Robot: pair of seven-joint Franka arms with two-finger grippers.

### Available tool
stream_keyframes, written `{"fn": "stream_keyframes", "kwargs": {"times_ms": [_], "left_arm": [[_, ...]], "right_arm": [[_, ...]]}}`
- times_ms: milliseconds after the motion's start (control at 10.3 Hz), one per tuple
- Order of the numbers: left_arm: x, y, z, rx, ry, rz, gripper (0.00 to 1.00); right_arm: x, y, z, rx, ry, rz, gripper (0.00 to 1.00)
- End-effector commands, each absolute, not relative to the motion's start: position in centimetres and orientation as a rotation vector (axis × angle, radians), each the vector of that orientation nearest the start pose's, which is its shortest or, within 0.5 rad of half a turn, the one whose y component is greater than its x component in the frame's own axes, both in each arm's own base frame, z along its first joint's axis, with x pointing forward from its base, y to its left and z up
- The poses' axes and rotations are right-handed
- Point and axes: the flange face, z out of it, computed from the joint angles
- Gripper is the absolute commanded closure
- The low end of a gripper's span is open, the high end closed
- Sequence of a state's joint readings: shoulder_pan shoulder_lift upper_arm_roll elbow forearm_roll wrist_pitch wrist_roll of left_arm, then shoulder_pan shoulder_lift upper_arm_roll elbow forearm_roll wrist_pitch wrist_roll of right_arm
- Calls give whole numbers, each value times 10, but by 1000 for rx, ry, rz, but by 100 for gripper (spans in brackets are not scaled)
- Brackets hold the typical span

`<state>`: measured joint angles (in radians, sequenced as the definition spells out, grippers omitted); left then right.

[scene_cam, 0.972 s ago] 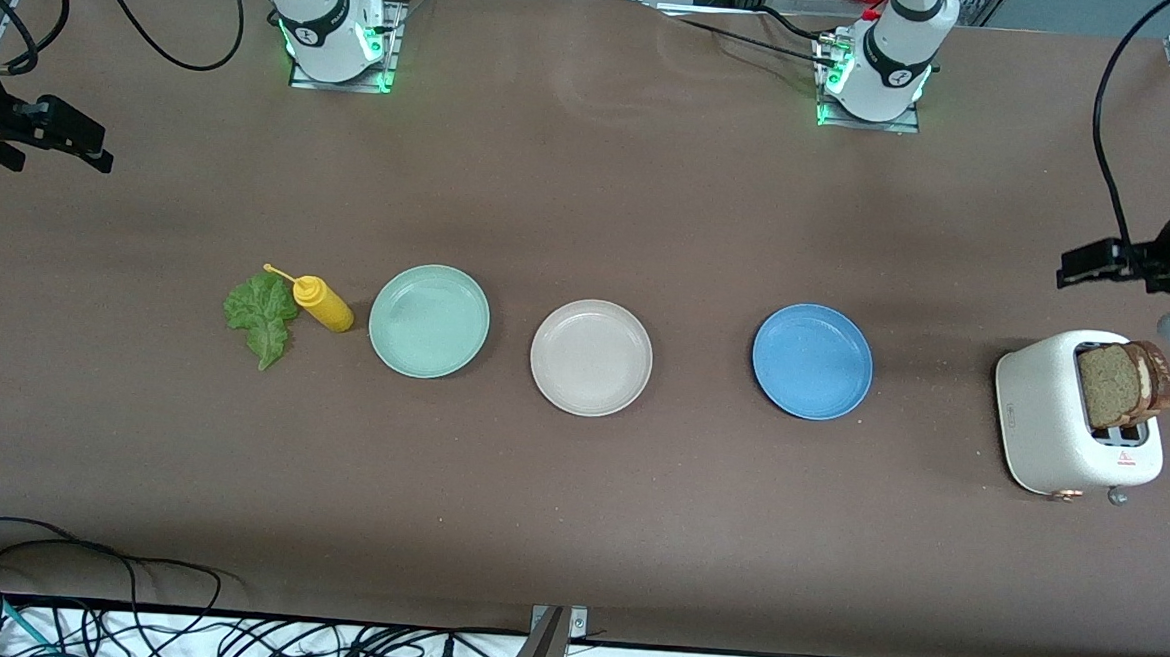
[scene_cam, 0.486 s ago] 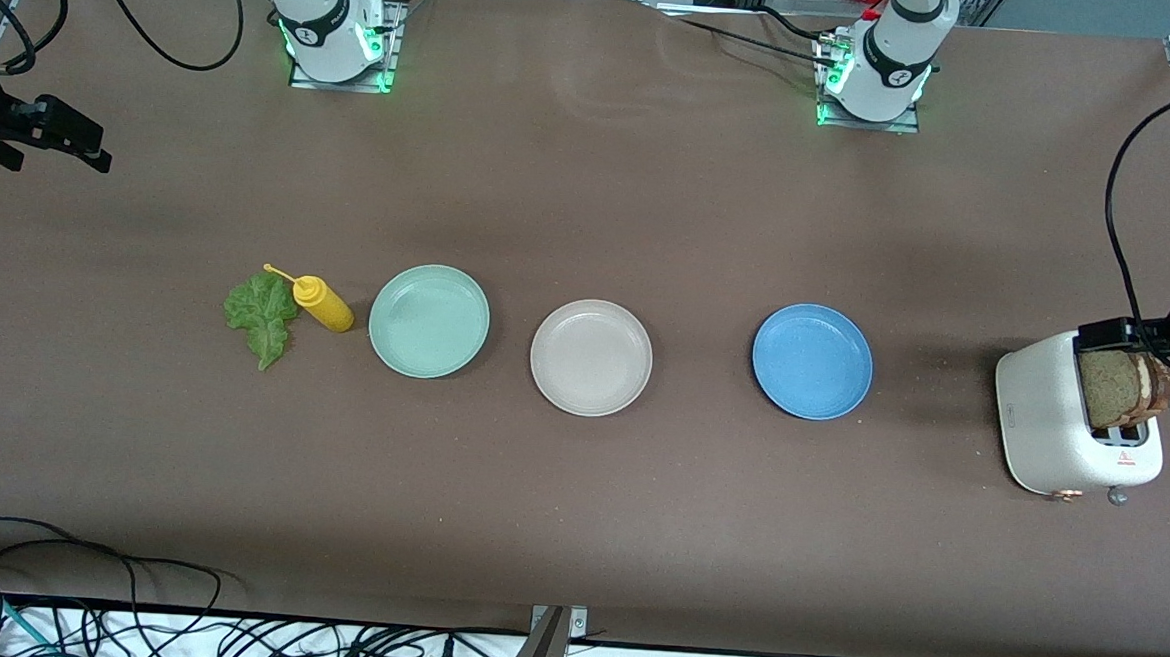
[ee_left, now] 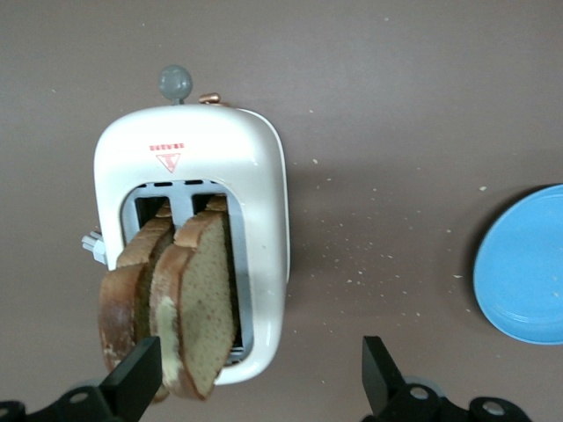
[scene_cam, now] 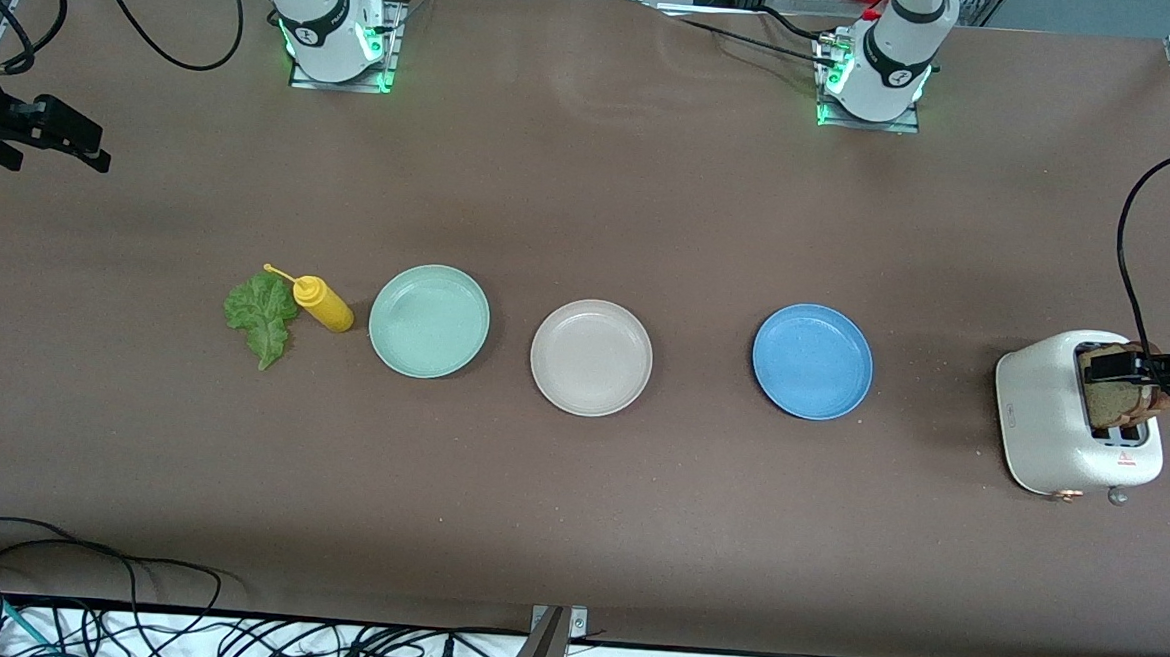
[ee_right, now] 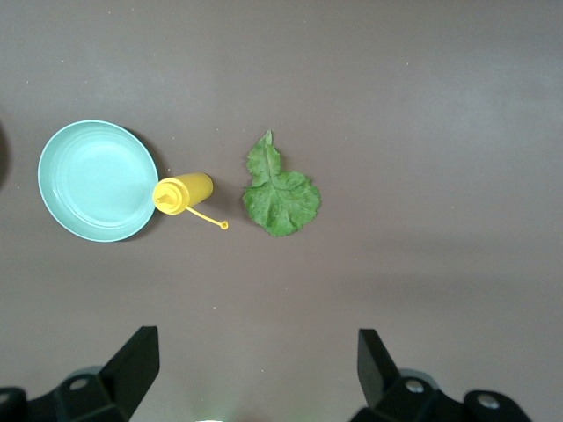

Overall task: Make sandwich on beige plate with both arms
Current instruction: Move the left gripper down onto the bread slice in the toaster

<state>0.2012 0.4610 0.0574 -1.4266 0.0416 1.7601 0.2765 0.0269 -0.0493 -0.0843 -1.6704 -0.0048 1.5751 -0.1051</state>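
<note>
Front view, for you: beige plate bare, between the mint-green plate and the blue plate; nothing assembled yet. Both bread slices stand in the white toaster at the left arm's end of the table. Left gripper hangs over the toaster slots, fingers spread wide, one finger just beside the bread, nothing gripped. Lettuce leaf lies beside the yellow mustard bottle, untouched. Right gripper waits over bare table at its own end, wide open, empty. You have it all ahead: first slice, leaf, second slice.
</note>
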Motion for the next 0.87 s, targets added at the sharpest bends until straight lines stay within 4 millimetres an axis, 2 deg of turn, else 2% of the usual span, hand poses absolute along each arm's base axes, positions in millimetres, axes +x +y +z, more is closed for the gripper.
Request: {"fn": "stream_keyframes", "kwargs": {"times_ms": [0, 389, 778], "left_arm": [[660, 180, 413, -3089, 81, 214, 0], [660, 195, 396, -3101, 54, 207, 0], [662, 193, 389, -3107, 42, 209, 0]], "right_arm": [[533, -38, 611, -3138, -85, 77, 0], [533, -36, 611, -3138, -92, 77, 0], [533, -36, 611, -3137, -90, 80, 0]]}}
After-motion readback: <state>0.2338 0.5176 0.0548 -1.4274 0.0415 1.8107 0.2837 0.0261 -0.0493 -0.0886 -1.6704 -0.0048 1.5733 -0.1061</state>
